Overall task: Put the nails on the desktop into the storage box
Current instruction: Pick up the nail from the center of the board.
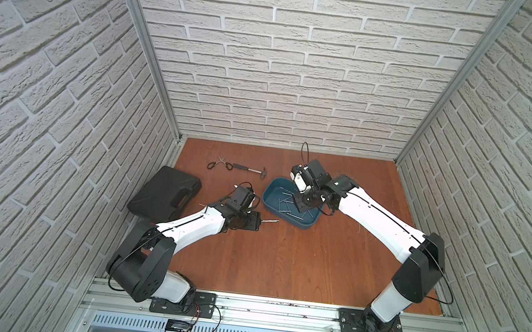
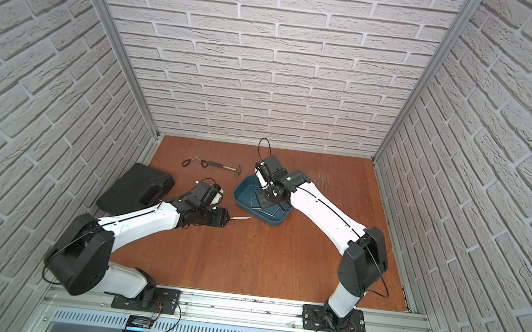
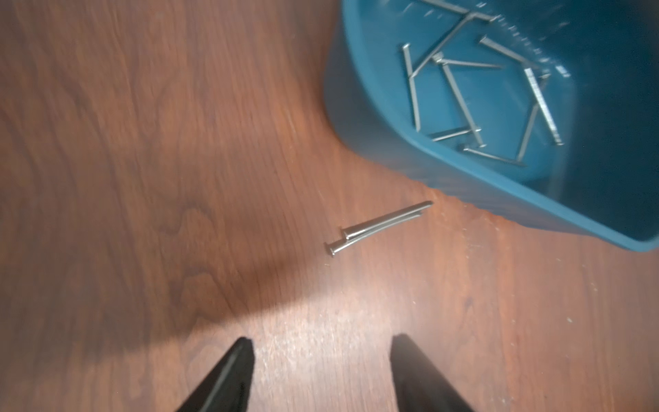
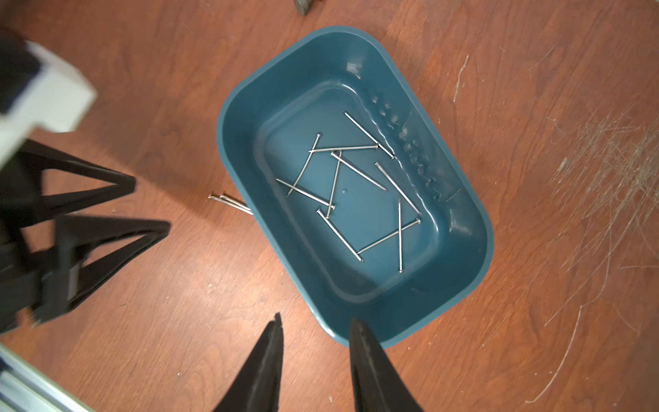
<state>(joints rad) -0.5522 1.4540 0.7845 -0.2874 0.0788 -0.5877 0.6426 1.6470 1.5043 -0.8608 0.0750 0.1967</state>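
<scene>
Left tool point(image 3: 322, 337): fingers apart, nothing between them, so released. It sits close over the bench point(image 3: 142, 142), aimed at the box point(image 3: 392, 167). The left wrist view is a bit blurred.

Between that tool and the box we see two nails point(image 3: 378, 228) lying flat on the bench. They are side by side and touching, heads toward the tool, points toward the box wall. They are just beside the box, outside it. In the right wrist view point(image 4: 228, 201) the box rim hides their points. Both top views show them too point(image 1: 270, 221) point(image 2: 241, 218).

Right tool point(image 4: 317, 318): fingers apart, empty, released. It hangs above the box, looking down at a slant, with one fingertip point(image 4: 356, 326) over the box rim in that view. The left tool also shows there point(image 4: 149, 206), well short of the box.

Inside the box we count about ten nails point(image 4: 342, 185), lying flat and crossing each other on the floor. Most sit mid-floor, and a few lie along one long wall. The box is upright on the bench, teal, with no lid.

Farther from the box:
- The hammer point(image 1: 249, 170) lies near the box's back corner on the left-arm side, head toward the box.
- The scissors point(image 1: 219, 163) are at the hammer's handle end. We can't tell whether they touch it.
- The black case point(image 1: 161, 199) is well apart from the box, past the left tool.
- Pale scratches point(image 4: 599, 160) mark the bench on the box's opposite side.
</scene>
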